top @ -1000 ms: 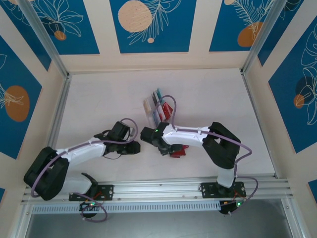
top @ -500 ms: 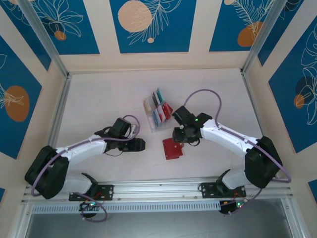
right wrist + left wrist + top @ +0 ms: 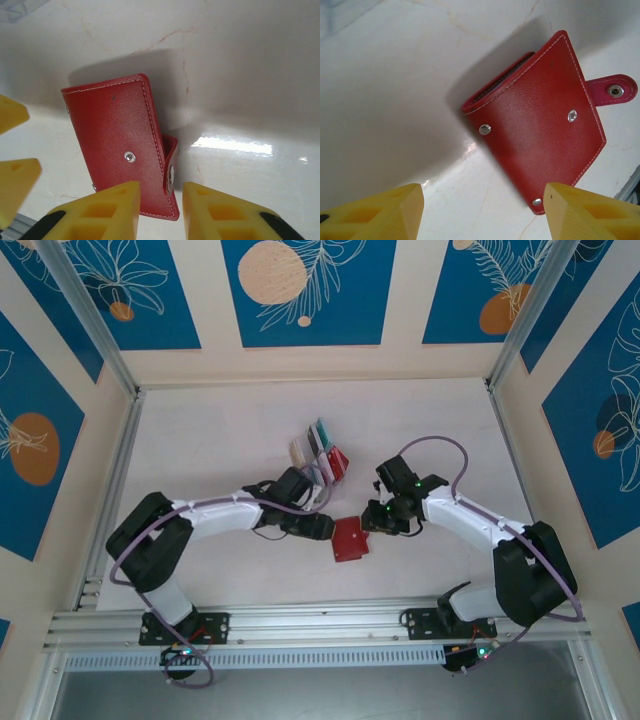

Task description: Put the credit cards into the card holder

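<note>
The red card holder (image 3: 350, 538) lies folded shut on the white table between my two grippers, its snap strap undone. In the left wrist view the card holder (image 3: 540, 135) lies just ahead of my left gripper (image 3: 482, 215), which is open wide with bare table between its yellow fingers. My left gripper (image 3: 322, 528) sits at the holder's left edge. My right gripper (image 3: 160, 210) is open by a narrow gap, and the holder's strap (image 3: 171, 172) stands in that gap. The credit cards (image 3: 318, 455) stand in a clear slotted rack behind.
Metal rails (image 3: 300, 620) run along the near table edge and up both sides. The clear rack (image 3: 20, 7) lies close behind the holder. The left arm's yellow fingertips (image 3: 12, 185) show at the left edge of the right wrist view.
My left arm swung right up to the holder and its jaws widened. My right arm drew back to the holder's right side, left it on the table, and its jaws narrowed.
</note>
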Robot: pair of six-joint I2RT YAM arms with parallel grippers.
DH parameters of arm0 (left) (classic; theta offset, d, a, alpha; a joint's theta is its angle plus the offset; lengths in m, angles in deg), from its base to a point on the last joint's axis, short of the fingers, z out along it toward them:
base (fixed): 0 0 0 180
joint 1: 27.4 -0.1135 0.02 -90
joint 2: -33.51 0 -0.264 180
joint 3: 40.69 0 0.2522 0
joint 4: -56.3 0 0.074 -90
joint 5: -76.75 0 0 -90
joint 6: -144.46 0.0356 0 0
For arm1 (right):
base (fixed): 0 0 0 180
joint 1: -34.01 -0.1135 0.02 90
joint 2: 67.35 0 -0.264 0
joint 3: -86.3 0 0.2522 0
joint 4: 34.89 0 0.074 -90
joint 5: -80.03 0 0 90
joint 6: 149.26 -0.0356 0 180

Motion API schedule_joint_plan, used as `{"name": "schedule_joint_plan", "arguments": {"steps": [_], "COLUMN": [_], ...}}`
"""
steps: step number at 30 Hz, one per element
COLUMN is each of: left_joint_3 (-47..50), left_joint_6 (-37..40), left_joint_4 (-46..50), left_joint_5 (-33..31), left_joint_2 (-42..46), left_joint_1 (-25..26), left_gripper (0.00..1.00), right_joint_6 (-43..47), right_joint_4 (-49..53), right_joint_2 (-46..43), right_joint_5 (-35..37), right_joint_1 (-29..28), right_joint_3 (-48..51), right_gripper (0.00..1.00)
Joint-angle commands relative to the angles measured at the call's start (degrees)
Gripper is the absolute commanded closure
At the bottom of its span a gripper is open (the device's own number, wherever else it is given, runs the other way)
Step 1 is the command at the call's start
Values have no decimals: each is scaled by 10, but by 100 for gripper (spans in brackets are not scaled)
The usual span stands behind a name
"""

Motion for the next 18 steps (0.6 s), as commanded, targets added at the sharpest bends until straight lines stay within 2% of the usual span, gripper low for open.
{"name": "schedule_joint_plan", "arguments": {"steps": [1,11,18], "left_joint_3": [-26,-35,-39], "left_joint_6": [24,20,18], "left_joint_4": [19,13,9], "left_joint_5": [-11,-8,-5], "left_joint_2": [-21,-48,-61], "left_joint_1": [14,22,24], "left_gripper": [36,37,38], "right_joint_6": [9,17,17], "right_joint_4": [-6,-18,-17], "right_joint_2": [11,31,34], "right_joint_5": [-19,-30,-32], "right_joint_1": [7,15,17], "right_joint_3": [7,8,9], "right_gripper": [74,76,84]}}
